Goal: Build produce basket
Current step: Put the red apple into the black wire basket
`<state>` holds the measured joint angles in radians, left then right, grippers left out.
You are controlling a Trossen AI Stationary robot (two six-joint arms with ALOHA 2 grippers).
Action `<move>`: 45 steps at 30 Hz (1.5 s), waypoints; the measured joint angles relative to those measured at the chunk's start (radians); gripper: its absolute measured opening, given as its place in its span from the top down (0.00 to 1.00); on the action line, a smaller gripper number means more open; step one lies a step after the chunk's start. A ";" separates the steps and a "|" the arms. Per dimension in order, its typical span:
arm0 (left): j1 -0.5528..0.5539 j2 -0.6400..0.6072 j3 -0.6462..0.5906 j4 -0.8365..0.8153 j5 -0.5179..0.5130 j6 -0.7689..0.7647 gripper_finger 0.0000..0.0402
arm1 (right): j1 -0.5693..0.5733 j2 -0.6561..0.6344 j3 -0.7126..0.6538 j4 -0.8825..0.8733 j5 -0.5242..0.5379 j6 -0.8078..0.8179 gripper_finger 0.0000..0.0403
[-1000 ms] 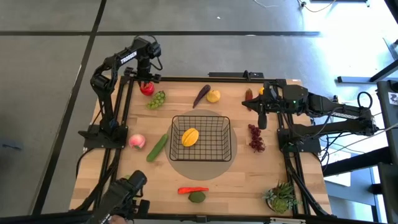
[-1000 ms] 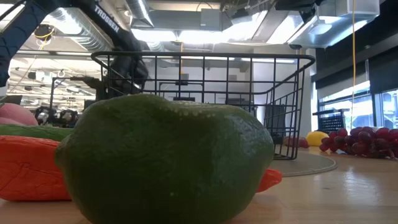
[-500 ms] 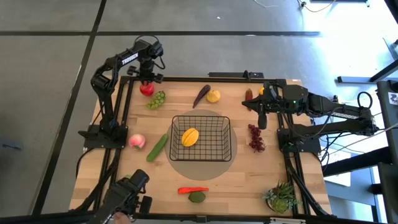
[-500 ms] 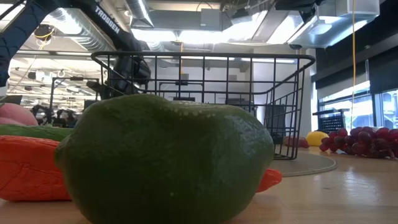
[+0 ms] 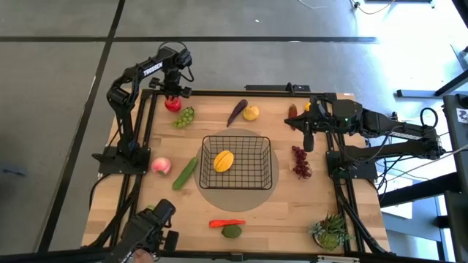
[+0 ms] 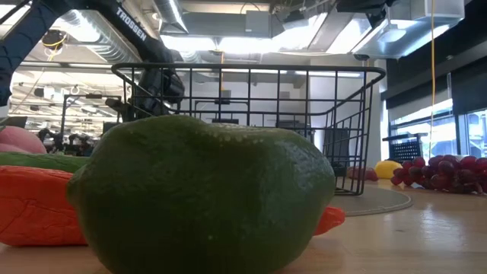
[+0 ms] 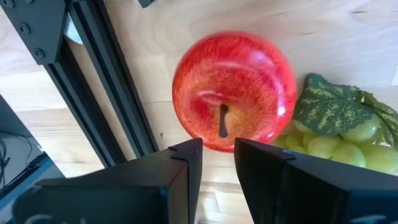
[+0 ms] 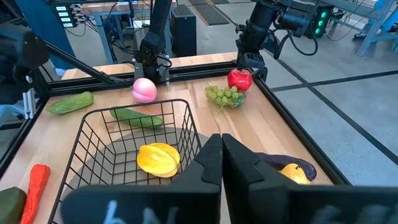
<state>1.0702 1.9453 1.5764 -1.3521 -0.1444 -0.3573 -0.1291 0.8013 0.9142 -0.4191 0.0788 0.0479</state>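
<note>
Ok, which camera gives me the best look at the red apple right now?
The left wrist view: the red apple fills it, stem visible. The high view shows it small under the left gripper; the right wrist shows it distant; the low view doesn't.

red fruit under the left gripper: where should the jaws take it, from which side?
Take the red fruit across its round middle, coming straight down from above. It sits stem-up on the table, and the left gripper hangs right over it, jaws only a narrow gap apart, so they likely need to widen first. The green grapes press against one flank; probably close along the other axis.
</note>
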 joint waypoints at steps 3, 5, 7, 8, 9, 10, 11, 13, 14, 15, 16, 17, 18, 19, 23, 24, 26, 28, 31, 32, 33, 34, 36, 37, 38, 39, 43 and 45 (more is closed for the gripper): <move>0.000 0.000 0.000 0.006 0.000 0.000 0.79 | 0.000 0.000 0.000 0.000 0.000 0.000 1.00; 0.000 0.000 0.000 0.012 0.000 -0.002 0.79 | 0.000 0.000 0.000 0.000 0.000 -0.001 1.00; 0.000 0.000 0.000 0.014 0.000 -0.002 0.79 | 0.000 0.000 0.000 0.000 0.000 -0.001 1.00; 0.000 0.000 0.000 0.014 0.000 -0.002 0.79 | 0.000 0.000 0.000 0.000 0.000 -0.001 1.00; 0.000 0.000 0.000 0.013 0.000 -0.004 0.79 | 0.000 0.000 0.000 0.000 0.000 -0.001 1.00; 0.000 0.000 0.000 0.013 0.000 -0.007 0.79 | 0.000 0.000 0.000 0.000 0.000 -0.001 1.00; 0.000 0.000 0.000 0.013 0.000 -0.011 0.79 | 0.000 0.000 0.000 0.000 0.000 -0.001 1.00; 0.000 0.000 0.000 0.012 0.000 -0.024 0.79 | 0.000 0.000 0.000 0.000 0.000 -0.002 1.00; 0.000 0.000 0.000 0.012 0.000 -0.031 0.79 | 0.000 0.000 0.000 0.000 0.000 -0.002 1.00; 0.000 0.000 0.000 0.012 0.000 -0.034 0.79 | 0.000 0.000 0.000 0.000 0.000 -0.002 1.00; 0.000 0.000 0.000 0.012 0.000 -0.037 0.79 | 0.000 0.000 0.000 0.000 0.000 -0.002 1.00; 0.000 0.000 0.000 0.011 0.000 -0.041 0.79 | 0.000 0.000 0.000 0.000 0.000 -0.003 1.00; 0.000 0.000 0.000 0.011 0.000 -0.047 0.79 | 0.000 0.000 0.000 0.000 0.000 -0.004 1.00; 0.000 0.000 0.000 0.010 0.000 -0.053 0.79 | 0.000 0.000 0.000 0.000 0.000 -0.004 1.00; 0.000 0.000 -0.027 0.010 0.005 -0.057 0.79 | 0.000 0.000 0.000 0.000 0.000 -0.004 1.00; 0.000 0.000 -0.036 0.013 0.006 -0.054 0.79 | 0.000 0.000 0.000 0.000 0.000 -0.004 1.00; -0.001 -0.002 -0.059 0.022 0.008 -0.052 0.79 | 0.000 0.000 0.000 0.000 0.000 -0.004 1.00; -0.001 -0.002 -0.076 0.030 0.010 -0.051 0.79 | 0.000 0.000 0.000 0.000 0.000 -0.004 1.00; -0.001 -0.003 -0.087 0.034 0.007 -0.044 0.79 | 0.000 0.000 0.000 0.004 0.000 -0.004 1.00; -0.001 -0.003 -0.087 0.035 0.006 -0.036 0.79 | 0.000 0.000 0.000 0.005 0.000 -0.005 1.00; -0.001 -0.003 -0.087 0.041 0.005 -0.031 0.79 | 0.000 0.000 0.000 0.005 0.001 -0.006 1.00; -0.001 -0.003 -0.087 0.043 0.004 -0.027 0.79 | 0.000 0.000 0.000 0.005 0.001 -0.007 1.00; -0.001 -0.003 -0.087 0.044 0.003 -0.026 0.79 | 0.000 0.000 0.000 0.008 0.001 -0.007 1.00; -0.001 -0.003 -0.087 0.045 0.003 -0.026 0.79 | 0.000 0.000 0.000 0.011 0.001 -0.007 1.00; -0.001 -0.003 -0.087 0.046 0.003 -0.025 0.79 | 0.000 0.000 0.000 0.013 0.001 -0.007 1.00; -0.001 -0.003 -0.087 0.046 0.003 -0.025 0.80 | 0.000 0.000 0.000 0.012 0.001 -0.007 1.00; 0.000 -0.003 -0.087 0.047 0.002 -0.024 0.83 | 0.000 0.000 0.000 0.012 0.001 -0.007 1.00; 0.000 -0.002 -0.087 0.048 0.002 -0.014 0.87 | 0.000 0.000 0.000 0.012 0.001 -0.007 1.00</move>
<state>1.0698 1.9430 1.4895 -1.3041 -0.1421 -0.3714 -0.1289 0.8009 0.9142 -0.4072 0.0799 0.0406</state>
